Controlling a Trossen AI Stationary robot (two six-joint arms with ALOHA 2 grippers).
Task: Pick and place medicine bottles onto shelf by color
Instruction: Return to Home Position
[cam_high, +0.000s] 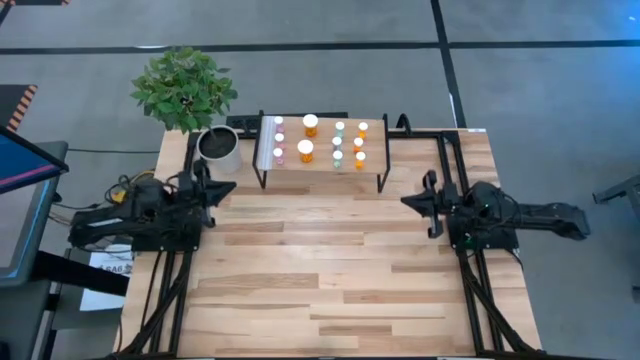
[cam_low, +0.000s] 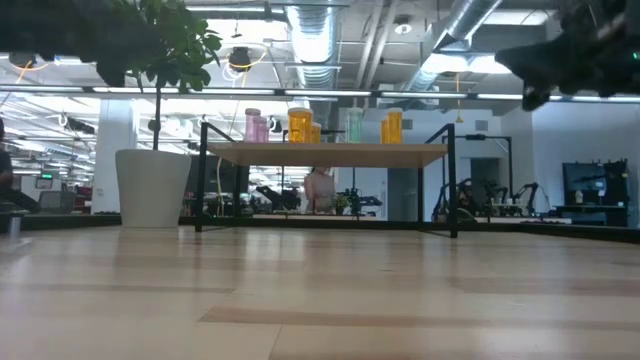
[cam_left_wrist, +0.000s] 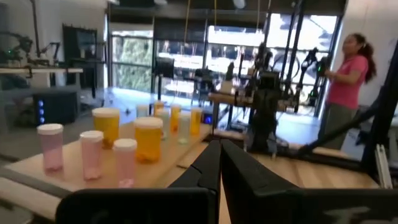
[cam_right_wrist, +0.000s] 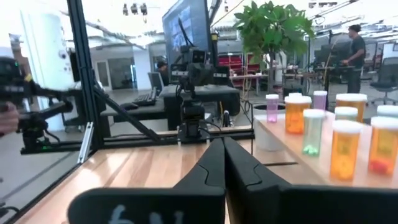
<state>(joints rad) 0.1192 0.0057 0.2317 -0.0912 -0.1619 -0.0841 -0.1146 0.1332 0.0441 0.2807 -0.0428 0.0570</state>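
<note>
I read both arms as moving, either side of the shelf (cam_high: 325, 140), which stands at the far edge of the table (cam_high: 320, 280). The left gripper (cam_high: 228, 187) hangs off the shelf's white-strip end, a little in front of it. Its fingers (cam_left_wrist: 208, 163) are pressed together with nothing between them. The right gripper (cam_high: 410, 201) sits off the opposite end, also forward of the shelf. Its fingers (cam_right_wrist: 211, 163) are likewise closed and empty. All the medicine bottles I can see stand upright on the shelf top in colour groups. The pink bottles (cam_high: 279, 137) are beside the white strip. Next come the two large orange bottles (cam_high: 305, 151), then the pale green bottles (cam_high: 338, 142). The small orange bottles (cam_high: 360, 158) stand at the end nearest the right gripper. A plant pot (cam_high: 219, 148) stands on the table just beside the shelf's white-strip end.
</note>
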